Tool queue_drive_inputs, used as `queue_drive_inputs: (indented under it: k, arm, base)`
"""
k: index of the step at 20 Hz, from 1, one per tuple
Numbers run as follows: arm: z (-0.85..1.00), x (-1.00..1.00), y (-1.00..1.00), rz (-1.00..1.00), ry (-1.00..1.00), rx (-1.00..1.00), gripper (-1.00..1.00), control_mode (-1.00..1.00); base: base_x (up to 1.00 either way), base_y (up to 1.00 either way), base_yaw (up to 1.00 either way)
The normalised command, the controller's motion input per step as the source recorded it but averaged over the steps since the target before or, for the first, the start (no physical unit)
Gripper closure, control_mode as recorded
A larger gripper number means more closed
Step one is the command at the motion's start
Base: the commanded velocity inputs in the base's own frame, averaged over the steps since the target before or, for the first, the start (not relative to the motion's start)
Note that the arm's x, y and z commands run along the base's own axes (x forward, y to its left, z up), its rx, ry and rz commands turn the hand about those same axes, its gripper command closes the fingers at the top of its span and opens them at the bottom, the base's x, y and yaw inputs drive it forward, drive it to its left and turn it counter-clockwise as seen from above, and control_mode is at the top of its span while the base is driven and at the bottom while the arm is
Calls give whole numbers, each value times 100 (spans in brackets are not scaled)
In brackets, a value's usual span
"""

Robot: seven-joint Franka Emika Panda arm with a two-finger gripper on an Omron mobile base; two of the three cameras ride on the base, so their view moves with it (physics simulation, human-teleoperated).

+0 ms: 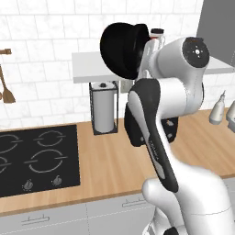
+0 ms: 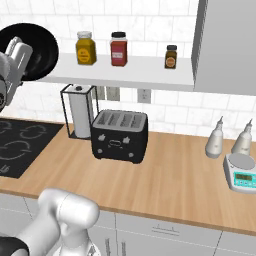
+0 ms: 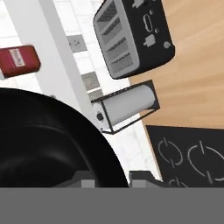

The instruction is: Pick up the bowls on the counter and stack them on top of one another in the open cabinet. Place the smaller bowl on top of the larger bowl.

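Observation:
A glossy black bowl (image 1: 117, 48) (image 2: 40, 47) (image 3: 43, 140) hangs tipped on its side at the left end of the open cabinet's white shelf board (image 1: 92, 69) (image 2: 125, 75) (image 3: 57, 52). My gripper (image 1: 146, 50) (image 2: 19, 52) (image 3: 111, 179) is shut on its rim. With nothing to compare it against, I cannot tell whether it is the larger or the smaller bowl. The shelf's left end shows left of the held bowl. The other bowl is out of view. The wooden counter (image 1: 114, 156) (image 2: 175, 175) lies well below.
Three spice jars (image 2: 119, 49) stand on the shelf. Under it are a paper towel holder (image 1: 104, 108) (image 2: 80, 110), a black toaster (image 2: 119, 135) (image 3: 131, 37) and the cooktop (image 1: 36, 158). Two bottles (image 2: 215, 140) and a scale (image 2: 242, 172) sit far right.

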Motion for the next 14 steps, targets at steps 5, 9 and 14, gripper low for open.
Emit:
queue_drive_inputs:
  k: [5,9,14]
  arm:
    - [6,73,14,2,0,-2,100,-100]
    - [7,59,17,0,2,-5,100,-100]
    - [0,69,20,0,12,-11,100,-100]
  base:
    - [0,0,0]
    - [0,0,0]
    - [0,0,0]
